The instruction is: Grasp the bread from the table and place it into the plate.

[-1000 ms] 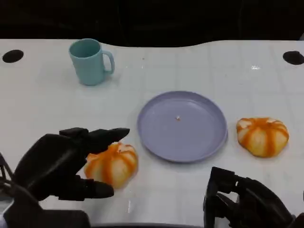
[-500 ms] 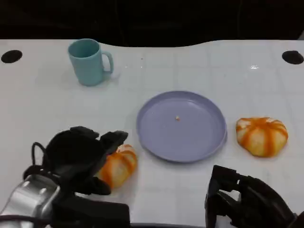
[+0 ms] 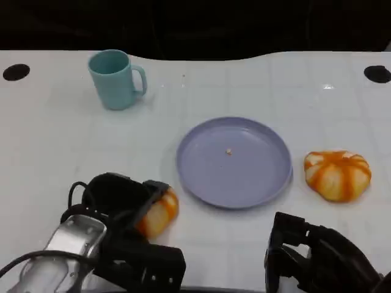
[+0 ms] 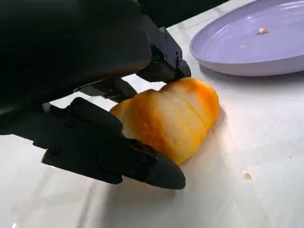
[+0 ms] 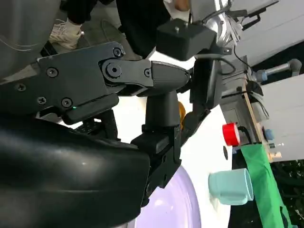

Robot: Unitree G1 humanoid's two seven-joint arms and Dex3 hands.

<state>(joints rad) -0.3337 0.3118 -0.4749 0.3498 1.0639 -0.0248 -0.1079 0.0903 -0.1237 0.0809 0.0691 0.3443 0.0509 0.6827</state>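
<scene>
On the white table, head view: the black left hand is open around an orange-striped bread roll just left of the round lilac plate; a second striped roll and teal mug lie apart. Right hand hovers still, curled, holding nothing.

Left wrist view: open fingers straddle the roll near the plate.

Right wrist view: mug.

The head camera looks down from above the table, taking in everything. The left wrist camera sits close behind the left hand, facing past its fingertips toward the plate. The right wrist camera, turned sideways, also catches the plate and the cup.
</scene>
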